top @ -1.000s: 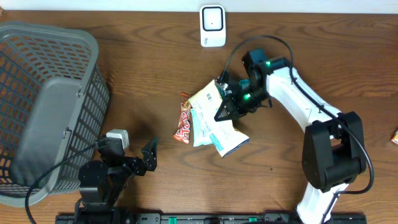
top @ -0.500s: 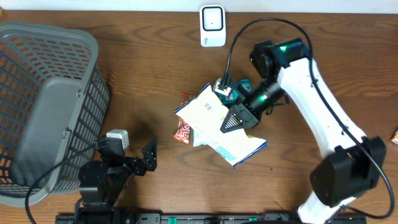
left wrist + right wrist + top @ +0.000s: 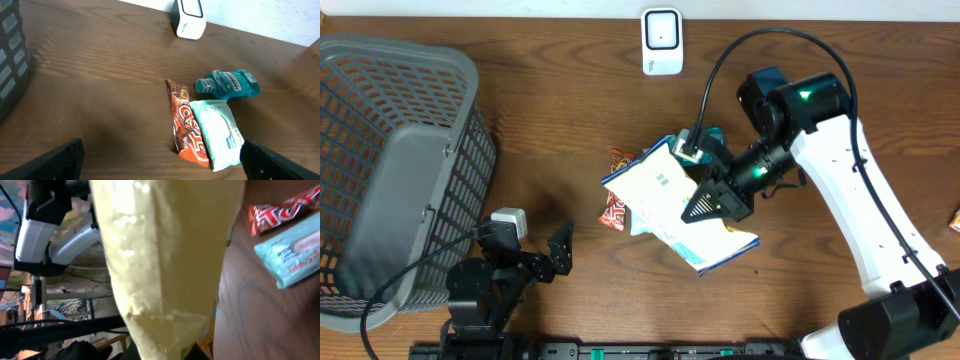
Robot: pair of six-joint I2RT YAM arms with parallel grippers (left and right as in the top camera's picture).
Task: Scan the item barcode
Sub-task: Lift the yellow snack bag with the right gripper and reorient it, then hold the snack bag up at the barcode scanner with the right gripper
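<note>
Wooden table (image 3: 540,150): I see right gripper (image 3: 705,205) pinched tight on white packet (image 3: 655,185), lifted over candy bar (image 3: 615,200), well apart from scanner (image 3: 661,41). Pickup done, I judge; presenting barcode to scanner left. Left gripper (image 3: 560,250) spread wide, empty, near basket (image 3: 470,170).

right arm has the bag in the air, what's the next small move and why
Probably carry the bag toward the white scanner at the table's far edge, turning a printed face to it. The right gripper is shut on the bag and holds it aloft, but the scanner sits well away from it, and no barcode is discernible yet.
</note>
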